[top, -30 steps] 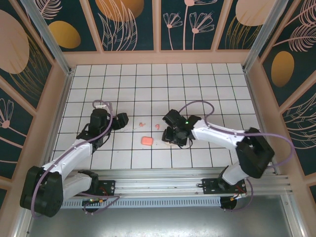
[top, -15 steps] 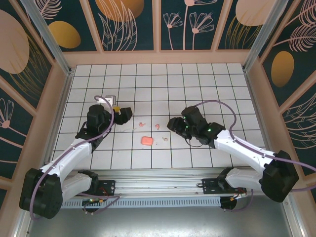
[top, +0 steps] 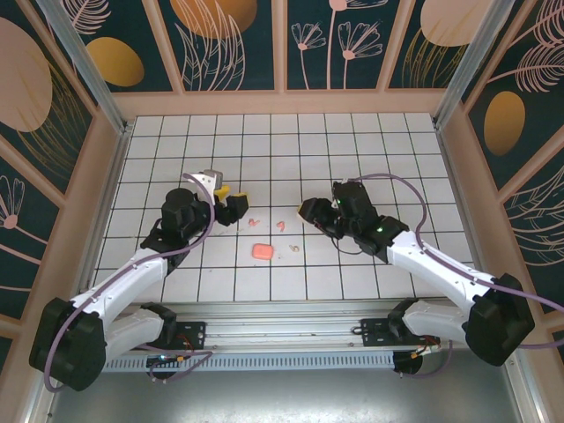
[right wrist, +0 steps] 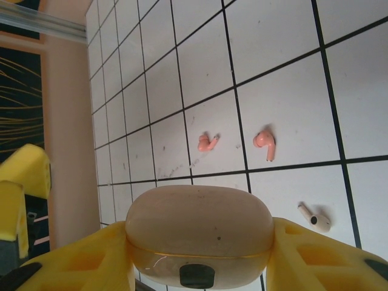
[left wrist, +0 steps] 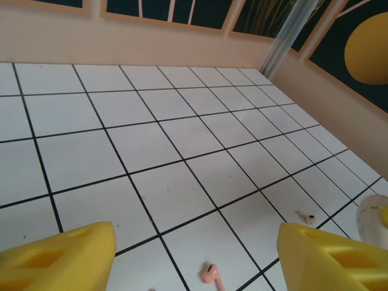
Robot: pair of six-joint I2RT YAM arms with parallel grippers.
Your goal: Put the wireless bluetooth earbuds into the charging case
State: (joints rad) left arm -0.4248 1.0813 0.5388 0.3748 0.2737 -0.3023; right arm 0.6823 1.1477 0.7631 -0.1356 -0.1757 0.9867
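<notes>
We grip the shut-looking beige case (right wrist: 200, 233) in our right jaws over the table (top: 352, 159), left jaws wide and empty near a pink bud (left wrist: 209, 274), the beige bud (right wrist: 315, 217) lying loose; best open the lid, then lift that matching bud by its stem.

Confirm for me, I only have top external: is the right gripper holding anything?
Observer: Yes. On the right wrist view the right gripper is clamped on a beige charging case.
Operator: And the other arm?
Observer: The left gripper is open, nothing between its fingers; a pink earbud lies on the tile ahead of it.
Operator: Other buds loose?
Observer: One whitish earbud lies on the tile, outside the case.
</notes>
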